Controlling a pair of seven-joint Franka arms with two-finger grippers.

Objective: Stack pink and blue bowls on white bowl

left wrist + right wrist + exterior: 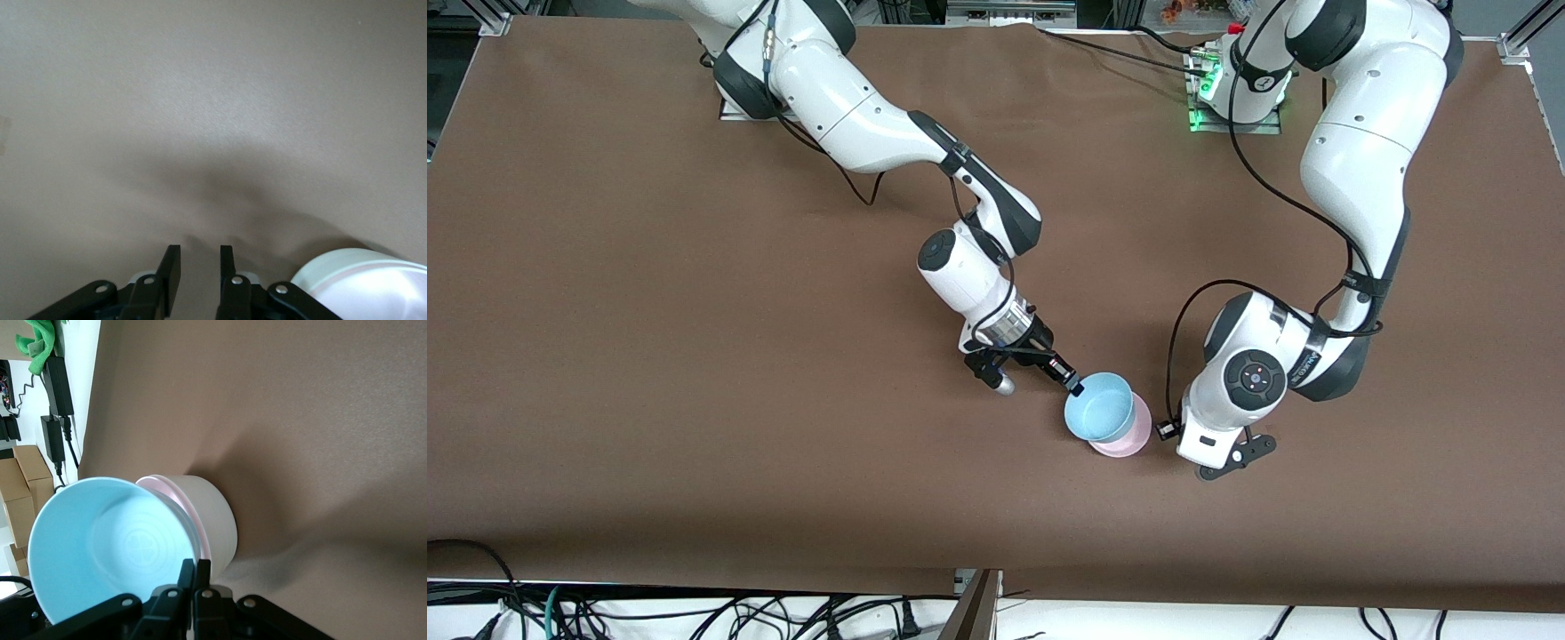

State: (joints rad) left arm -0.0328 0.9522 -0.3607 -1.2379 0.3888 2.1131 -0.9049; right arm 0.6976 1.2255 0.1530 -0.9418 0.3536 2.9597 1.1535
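The light blue bowl is tilted, its lower side resting in the pink bowl. My right gripper is shut on the blue bowl's rim, on the side toward the right arm's end. In the right wrist view the blue bowl leans on the pink rim, which sits nested in the white bowl; my right gripper pinches the blue rim. My left gripper is open and holds nothing. It hangs low over the table beside the stack, toward the left arm's end, with the white bowl close by.
Brown table cover stretches all round the stack. The left arm's hand stands close beside the bowls. Cables lie below the table's front edge.
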